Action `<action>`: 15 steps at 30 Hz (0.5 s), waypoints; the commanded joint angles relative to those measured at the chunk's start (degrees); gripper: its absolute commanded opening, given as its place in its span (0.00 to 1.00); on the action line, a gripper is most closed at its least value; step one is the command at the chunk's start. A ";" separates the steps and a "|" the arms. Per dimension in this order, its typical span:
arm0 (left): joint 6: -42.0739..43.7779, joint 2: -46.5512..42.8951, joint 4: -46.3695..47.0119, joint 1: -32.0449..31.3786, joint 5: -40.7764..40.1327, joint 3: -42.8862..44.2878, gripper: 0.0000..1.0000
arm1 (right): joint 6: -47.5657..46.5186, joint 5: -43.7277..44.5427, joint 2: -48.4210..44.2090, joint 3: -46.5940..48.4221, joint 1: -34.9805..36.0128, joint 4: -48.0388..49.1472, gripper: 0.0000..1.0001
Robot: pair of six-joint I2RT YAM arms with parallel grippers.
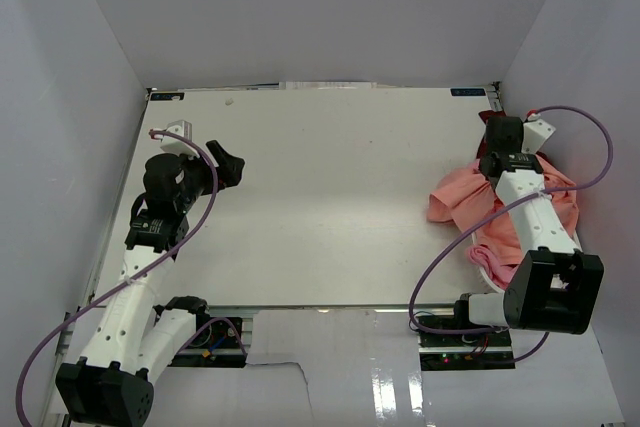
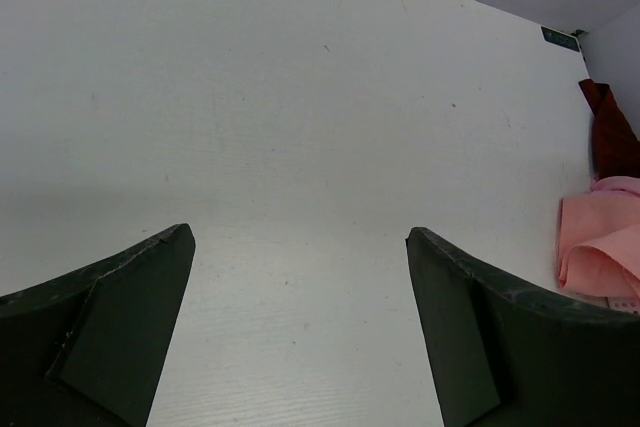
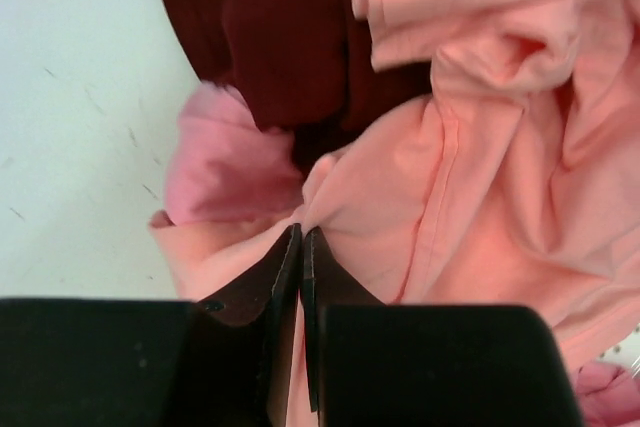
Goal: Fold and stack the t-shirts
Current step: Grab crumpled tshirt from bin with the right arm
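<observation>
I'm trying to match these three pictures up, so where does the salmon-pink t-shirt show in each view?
Top external: the salmon-pink t-shirt lies bunched at the right side, about mid-height.
Left wrist: only a piece of it shows, at the right edge.
Right wrist: it fills the centre and right, pinched in the shut right claw.
Shared landmark: the dark maroon t-shirt, just beyond it.

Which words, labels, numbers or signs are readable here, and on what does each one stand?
No text is readable.
Far-right dark label on the table: too small to read.
Far-left dark label: too small to read.
t-shirts: no print visible.
</observation>
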 commanded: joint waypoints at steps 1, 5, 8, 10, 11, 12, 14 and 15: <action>0.87 -0.04 0.63 -0.07 1.32 0.89 0.98 | -6.01 3.58 -1.92 7.81 0.28 5.22 0.08; 0.87 0.04 0.80 -0.07 1.49 0.89 0.98 | -10.48 -2.54 -0.69 15.21 0.72 8.89 0.08; 1.05 -0.13 0.80 -0.07 1.58 0.80 0.98 | -13.05 -11.15 -0.69 18.81 0.81 13.55 0.08; 1.05 -0.22 0.72 -0.07 1.76 0.71 0.98 | -15.68 -17.31 -0.95 21.70 0.90 15.84 0.08; 1.05 -0.13 0.80 -0.07 1.93 0.71 0.98 | -15.95 -23.52 -0.95 22.86 0.90 16.38 0.08; 1.14 -0.04 0.80 -0.07 1.93 0.71 0.98 | -17.00 -27.58 -0.69 24.00 0.99 17.95 0.08; 1.05 0.30 0.98 -0.07 2.02 0.71 0.98 | -17.27 -38.79 -0.07 28.46 1.25 18.40 0.08; 1.14 0.39 0.98 0.01 2.11 0.88 0.98 | -17.79 -43.48 1.06 30.32 1.60 18.58 0.08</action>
